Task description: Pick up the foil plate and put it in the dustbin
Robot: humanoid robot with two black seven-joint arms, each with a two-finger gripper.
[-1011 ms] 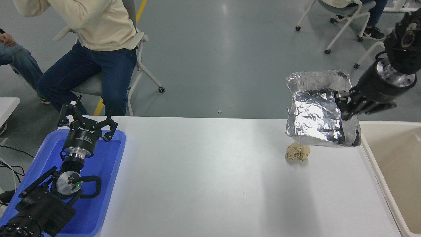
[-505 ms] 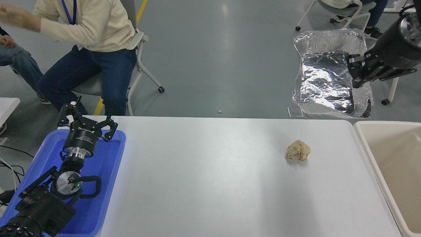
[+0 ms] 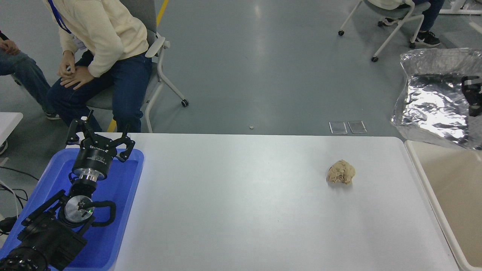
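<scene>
I hold the plate [image 3: 433,109] pinched in my right gripper [image 3: 472,96], raised over the bin [image 3: 425,180] for dropping.

Crumpled tan lump [image 3: 340,172] on white table [image 3: 241,210], right of middle. Blue tray [image 3: 124,210] at left edge. Seated person [image 3: 101,49] beyond, far left.

silver foil plate [image 3: 433,109], beige dustbin [image 3: 452,188], blue tray [image 3: 128,195].

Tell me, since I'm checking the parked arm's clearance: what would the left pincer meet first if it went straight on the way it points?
The left pincer points away over the blue tray's far rim. Likely first is the seated person's leg, though depth is unclear.
</scene>
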